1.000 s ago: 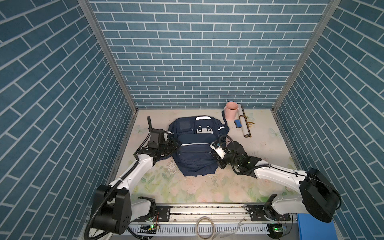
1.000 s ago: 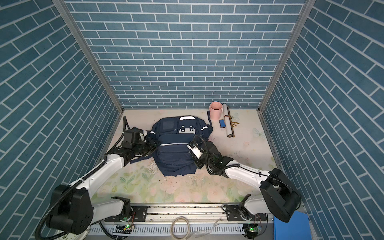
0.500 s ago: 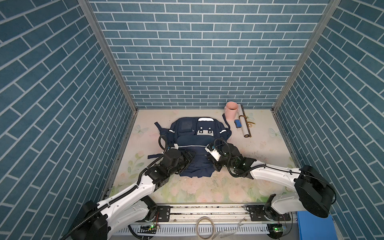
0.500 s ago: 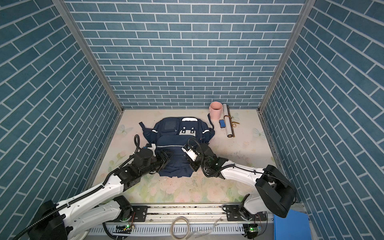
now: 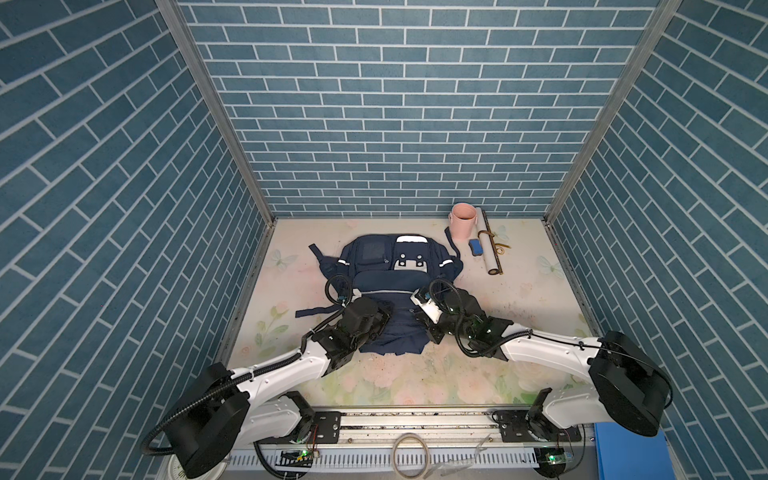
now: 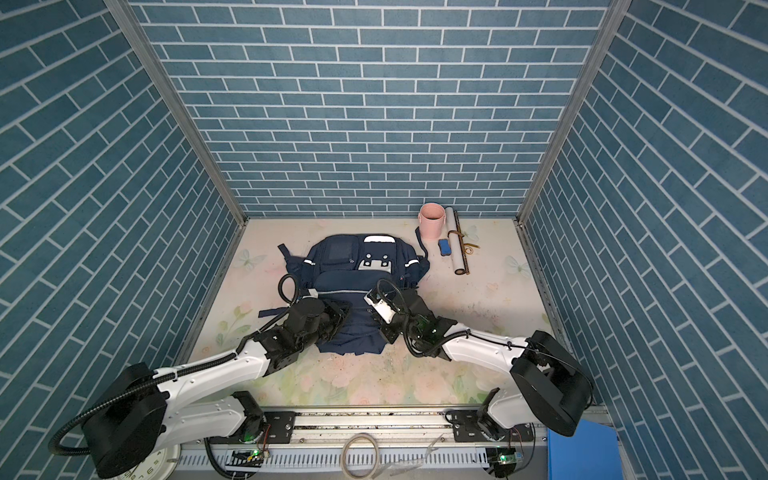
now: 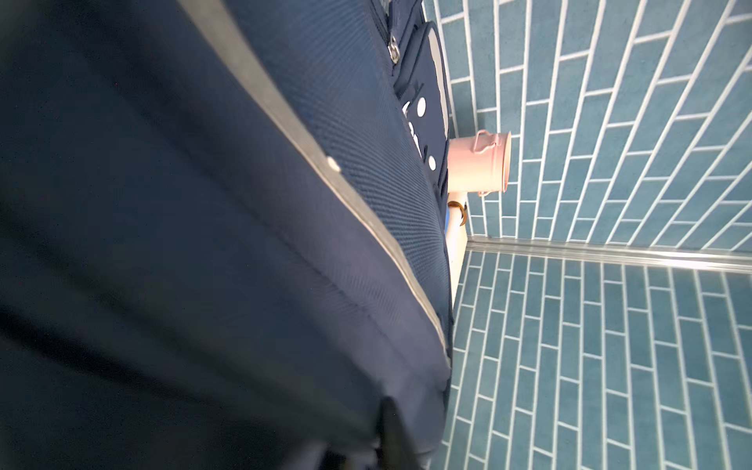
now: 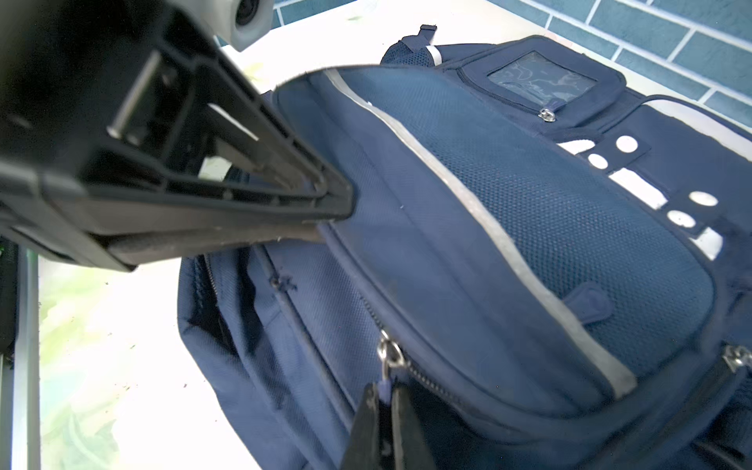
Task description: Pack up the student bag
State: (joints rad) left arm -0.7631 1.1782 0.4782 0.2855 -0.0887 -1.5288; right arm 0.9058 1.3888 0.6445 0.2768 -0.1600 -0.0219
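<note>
Both top views look down from high; both wrist views closely face the student bag [image 8: 529,228].

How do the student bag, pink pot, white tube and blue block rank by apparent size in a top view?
1. student bag, by far the largest
2. pink pot and white tube: unsure, tube longer, pot wider
3. blue block, smallest

The left arm [image 5: 282,370] and right arm [image 5: 552,353] pair glossy white link shells with bulky black rounded joint housings, black corrugated cable looping alongside, and the left gripper [image 8: 331,215] has black open-ribbed plastic fingers [image 8: 183,219] beside a grey-cased camera lens [image 8: 248,16].
</note>
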